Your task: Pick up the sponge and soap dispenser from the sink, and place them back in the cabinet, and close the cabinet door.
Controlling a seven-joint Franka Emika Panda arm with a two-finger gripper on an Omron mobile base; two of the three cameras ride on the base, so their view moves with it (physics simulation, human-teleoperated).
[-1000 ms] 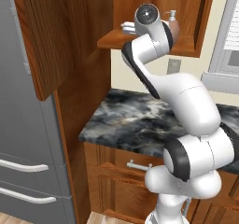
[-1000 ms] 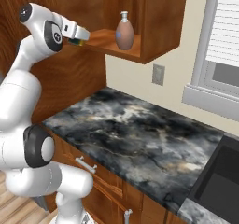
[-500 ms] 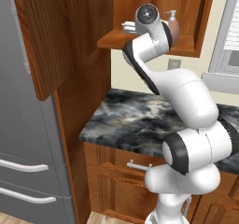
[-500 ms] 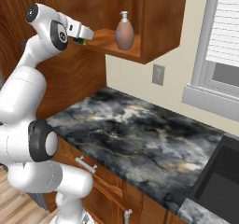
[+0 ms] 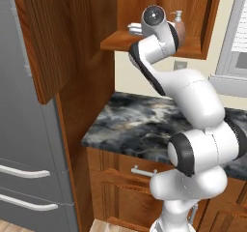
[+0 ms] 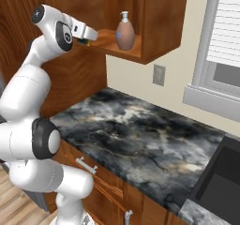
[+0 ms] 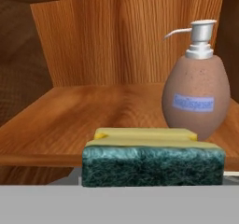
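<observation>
– Where's the sponge (image 7: 153,164) now?

– In the gripper (image 6: 86,37). The jaws are partly closed across it, scouring side toward us, yellow side on top. It hangs at the front lip of the cabinet (image 6: 161,22) shelf, not resting on the wood as far as I can judge.

– And the soap dispenser (image 7: 196,97)?

– Upright on that shelf, toward the right and further back than the sponge. Nothing touches it.

– So what worries you?

– Mostly that bottle. It's egg-shaped on a narrow foot, so I'd guess it tips easily. If the arm pushes the sponge in on a line drifting right, the sponge or a finger could nudge it over or shove it against the side wall.

– The left half of the shelf looks bare.

– Yes, that's the safe spot. The other risk is letting go too soon: the sponge sits about at the edge, so if it's dropped here it could teeter off and fall to the counter (image 6: 140,130) below.

– And the cabinet door (image 5: 48,37)?

– Swung wide open on the left. The arm is folded tightly up by the shelf, so reaching round to push it shut could catch an elbow on the door or the frame. I can't tell how much room there is.
</observation>
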